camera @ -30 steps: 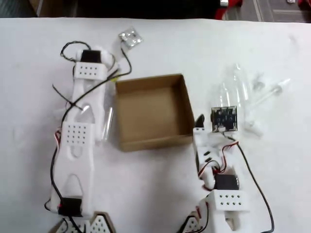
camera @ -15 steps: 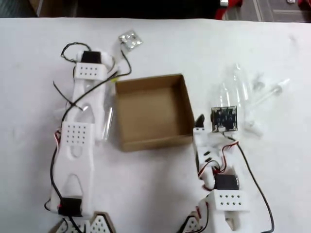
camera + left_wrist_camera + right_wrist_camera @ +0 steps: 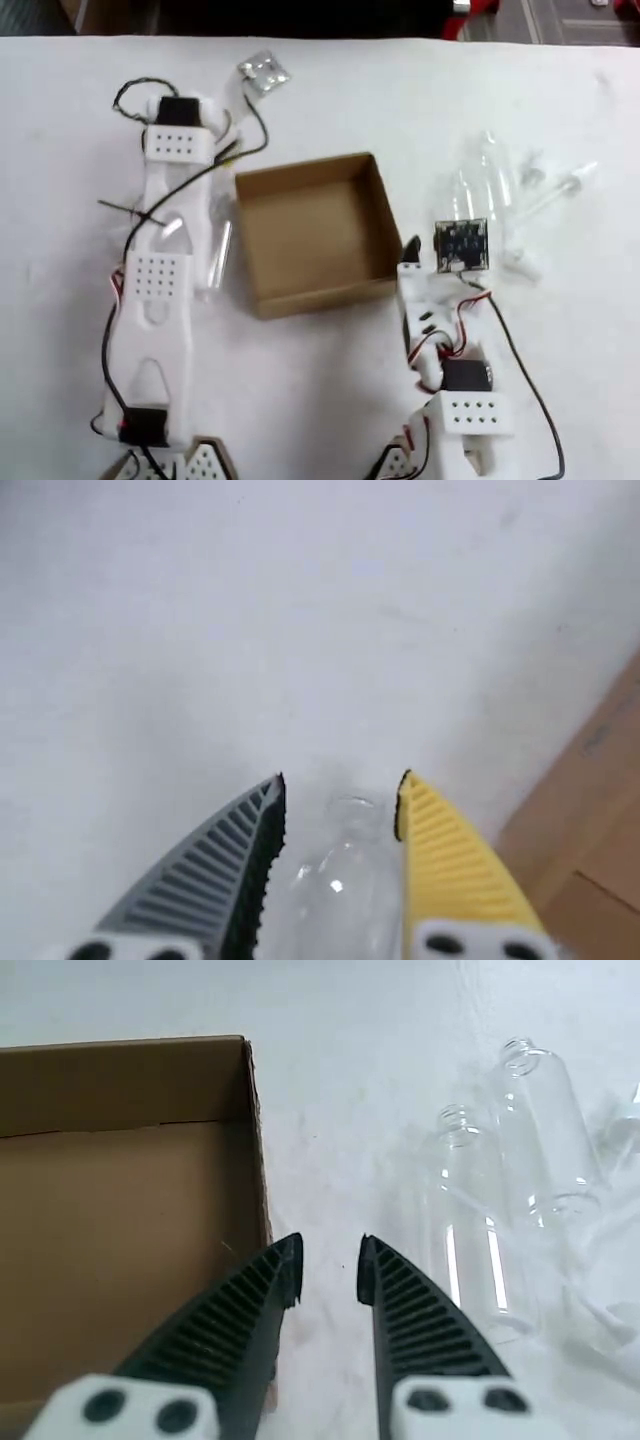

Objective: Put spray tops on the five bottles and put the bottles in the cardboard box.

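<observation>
Risk: the clear bottle (image 3: 335, 880) is smooth and uncapped, so it could slip or swivel out of the grip. It could also clip the wall of the cardboard box (image 3: 310, 228) just beside it.
Left hand (image 3: 341, 780): fingers pressed against both sides of the bottle's neck end; arm stretched along the box's left side.
Right hand (image 3: 328, 1242): fingers parted slightly, empty, between the box wall and two loose bottles (image 3: 470, 1230) lying on the table (image 3: 400, 90).
Spray top (image 3: 572, 183): past those bottles, unfitted.

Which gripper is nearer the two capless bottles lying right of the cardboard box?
Right. The right gripper sits between the cardboard box and the capless bottles, close beside them. The left gripper is on the box's far side, shut on a clear bottle.
</observation>
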`<state>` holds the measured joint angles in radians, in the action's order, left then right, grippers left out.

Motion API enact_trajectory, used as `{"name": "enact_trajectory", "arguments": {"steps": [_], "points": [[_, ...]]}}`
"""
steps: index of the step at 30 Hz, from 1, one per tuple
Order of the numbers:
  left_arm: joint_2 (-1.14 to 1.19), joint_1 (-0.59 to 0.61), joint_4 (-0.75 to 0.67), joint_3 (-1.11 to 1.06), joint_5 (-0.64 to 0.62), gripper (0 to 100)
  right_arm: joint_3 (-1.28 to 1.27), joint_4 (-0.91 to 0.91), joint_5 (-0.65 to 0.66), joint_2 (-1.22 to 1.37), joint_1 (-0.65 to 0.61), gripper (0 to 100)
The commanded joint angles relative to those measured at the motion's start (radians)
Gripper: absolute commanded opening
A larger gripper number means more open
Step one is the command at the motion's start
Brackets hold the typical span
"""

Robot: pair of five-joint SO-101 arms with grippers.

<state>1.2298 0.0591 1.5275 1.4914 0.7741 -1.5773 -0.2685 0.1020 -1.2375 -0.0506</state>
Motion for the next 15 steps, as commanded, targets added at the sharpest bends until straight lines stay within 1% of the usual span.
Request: {"name": "enact_trajectory", "arguments": {"steps": [1,4,8,11,15], "points": [[-0.044,0.024,-0.037,0.015,0.014,17,0.008,0.021,0.02,-0.001,-0.008,8.4],[-0.027,0.028,-0.074,-0.02,0.014,17,0.008,0.021,0.02,-0.001,-0.005,8.4],[-0.001,0.033,-0.083,-0.023,0.018,17,0.008,0.021,0.02,0.001,-0.005,8.4],[0.015,0.036,-0.074,-0.026,0.077,17,0.008,0.021,0.02,0.001,-0.005,8.4],[0.039,0.054,-0.074,-0.028,0.091,17,0.008,0.021,0.02,-0.001,-0.008,8.4]]}}
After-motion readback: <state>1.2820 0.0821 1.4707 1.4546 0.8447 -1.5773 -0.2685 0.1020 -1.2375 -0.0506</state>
